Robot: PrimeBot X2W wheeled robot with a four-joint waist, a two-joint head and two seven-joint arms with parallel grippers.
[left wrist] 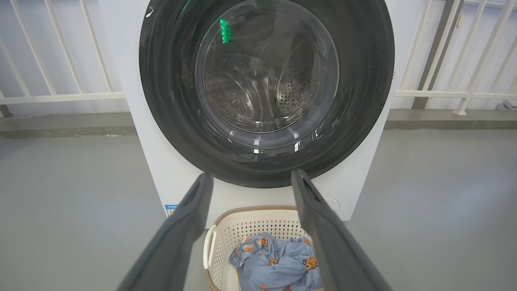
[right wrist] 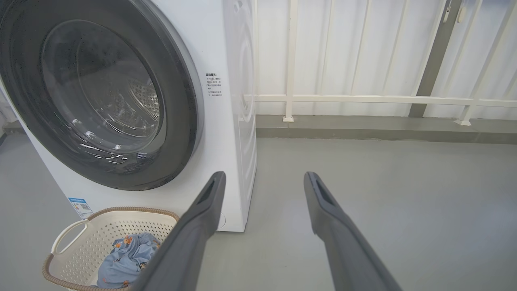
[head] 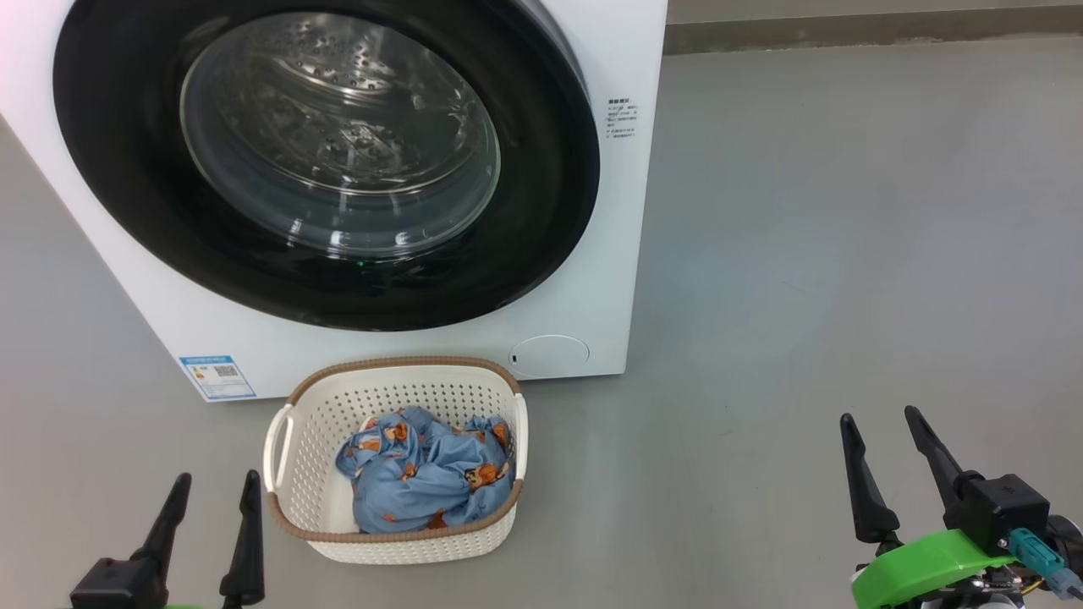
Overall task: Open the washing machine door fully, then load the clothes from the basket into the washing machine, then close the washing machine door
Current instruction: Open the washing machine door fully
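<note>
The left pincer [head: 217, 478] and right pincer [head: 880, 416] are standing apart, empty. Ahead of them, the round glossy black-rimmed glass door [head: 550, 169] of the white washing machine [head: 618, 271] is sitting shut. It is probably stiff and slick, so hooking its rim edge is looking best. Soft blue bear-print clothes [head: 423, 478] are lying in the cream perforated basket [head: 398, 364], just right of the left pincer.
</note>
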